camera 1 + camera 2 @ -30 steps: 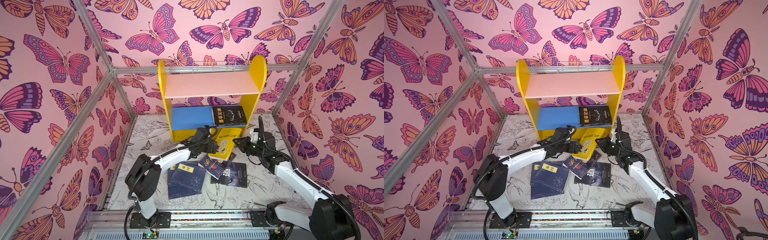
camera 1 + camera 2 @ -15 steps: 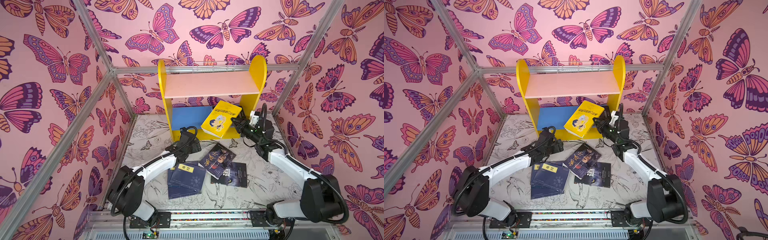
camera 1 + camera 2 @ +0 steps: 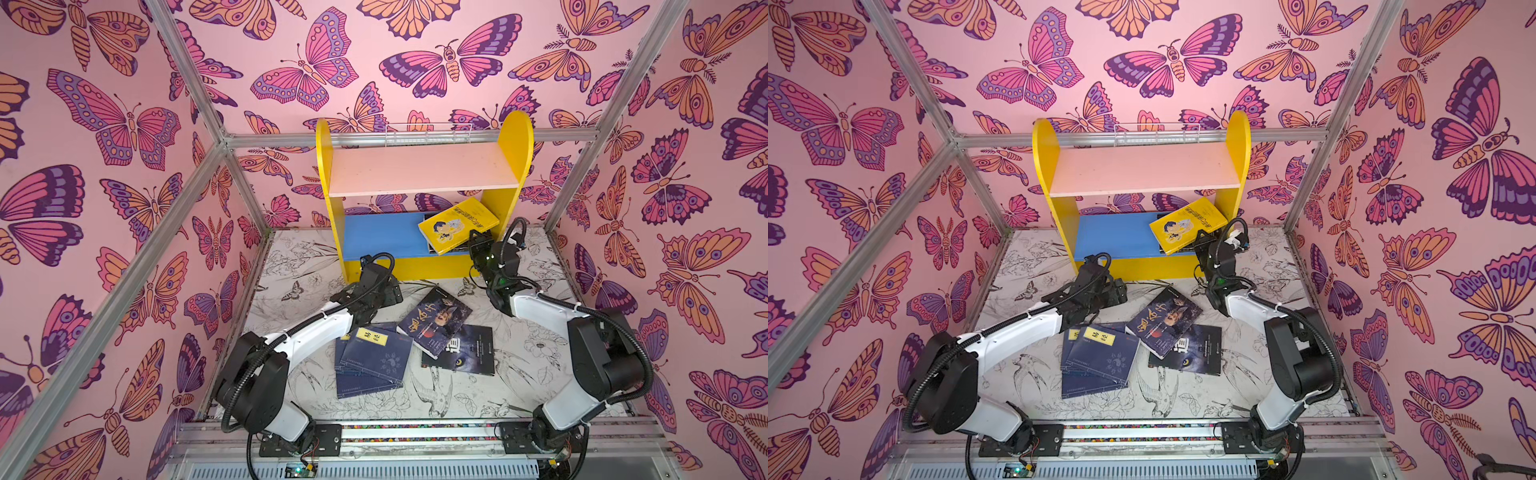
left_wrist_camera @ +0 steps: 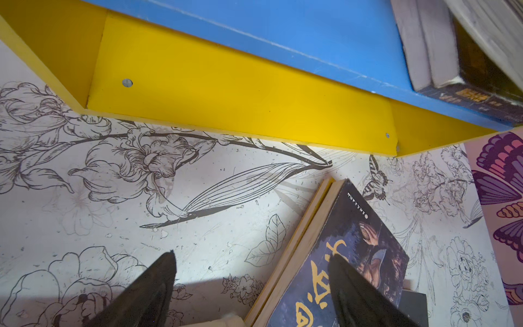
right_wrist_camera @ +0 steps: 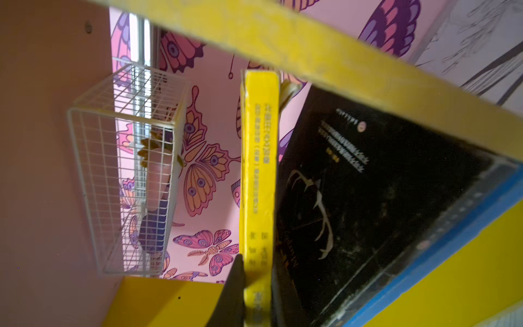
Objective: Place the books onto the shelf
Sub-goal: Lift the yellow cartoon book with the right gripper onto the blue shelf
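The right gripper pinched the yellow book, tilted over a black book on the lower board of the shelf; the left gripper hung with jaws spread above a dark book on the mat.

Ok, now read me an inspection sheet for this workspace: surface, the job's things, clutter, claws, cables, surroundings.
Surface: white flower-drawn mat, speckled with small marks.
Job's things: shelf at the back; yellow book tilted over a black book on the blue lower board; navy books, dark-cover book and wolf-eye book lie on the mat.
Clutter: wire basket behind the shelf.
Claws: left claw open, one finger over the dark-cover book; right claw shut on the yellow book.
Cables: black conduit along each arm.
Surroundings: butterfly-print walls, aluminium frame bars.
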Controlling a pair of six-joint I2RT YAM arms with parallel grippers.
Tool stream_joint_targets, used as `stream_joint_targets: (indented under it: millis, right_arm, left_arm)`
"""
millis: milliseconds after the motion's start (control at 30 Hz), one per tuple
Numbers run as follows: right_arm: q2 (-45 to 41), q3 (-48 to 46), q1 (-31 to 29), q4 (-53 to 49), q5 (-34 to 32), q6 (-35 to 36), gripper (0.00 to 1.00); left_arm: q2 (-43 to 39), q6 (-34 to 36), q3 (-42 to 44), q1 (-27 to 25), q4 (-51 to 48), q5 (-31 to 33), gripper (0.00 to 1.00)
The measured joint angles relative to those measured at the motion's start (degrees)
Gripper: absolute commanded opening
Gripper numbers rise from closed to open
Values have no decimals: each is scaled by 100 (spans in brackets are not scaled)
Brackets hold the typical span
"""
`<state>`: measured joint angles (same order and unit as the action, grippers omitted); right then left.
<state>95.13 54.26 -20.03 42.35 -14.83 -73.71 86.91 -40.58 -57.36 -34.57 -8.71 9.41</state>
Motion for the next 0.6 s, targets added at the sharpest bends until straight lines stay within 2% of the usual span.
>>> stream_joint_targets:
  millis: [267,600]
  right_arm:
    - [205,92,-393,72,-1172,-190,0]
    - [293,470,-531,-459,-1681,-664,0]
  left_arm:
    - [0,4,15,0,-13,-46,87]
    - [0,22,31,0,-28,-63,88]
